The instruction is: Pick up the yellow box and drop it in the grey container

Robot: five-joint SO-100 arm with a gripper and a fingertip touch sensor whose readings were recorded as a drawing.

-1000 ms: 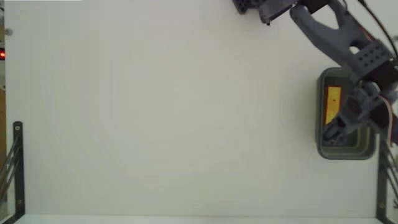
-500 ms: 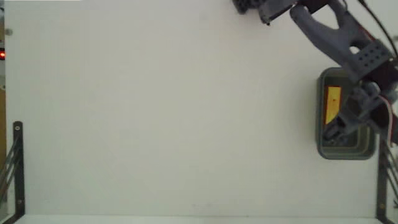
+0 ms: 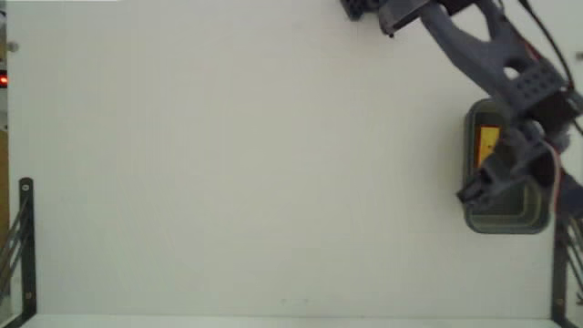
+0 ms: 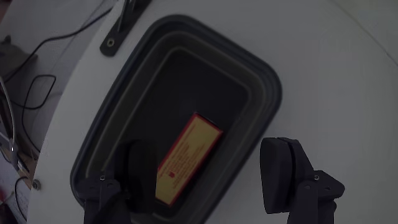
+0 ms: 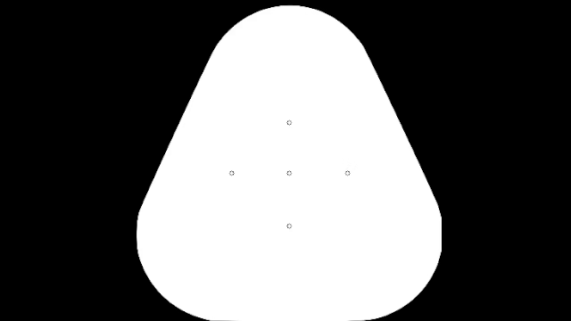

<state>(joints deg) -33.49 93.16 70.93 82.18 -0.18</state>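
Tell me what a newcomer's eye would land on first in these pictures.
The yellow box stands out first: it lies inside the grey container, bright against the dark interior in the wrist view. The open gripper hangs above it with nothing between its fingers. In the fixed view the container sits at the right edge of an otherwise bare white table, with the arm reaching over it from the top.

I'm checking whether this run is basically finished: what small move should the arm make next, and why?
Probably lift the gripper straight up and away. In the wrist view the yellow box already lies on the floor of the grey container, and the gripper is open, one finger at each side with nothing between them. The fixed view shows the arm above the container, so only a retreat seems left.
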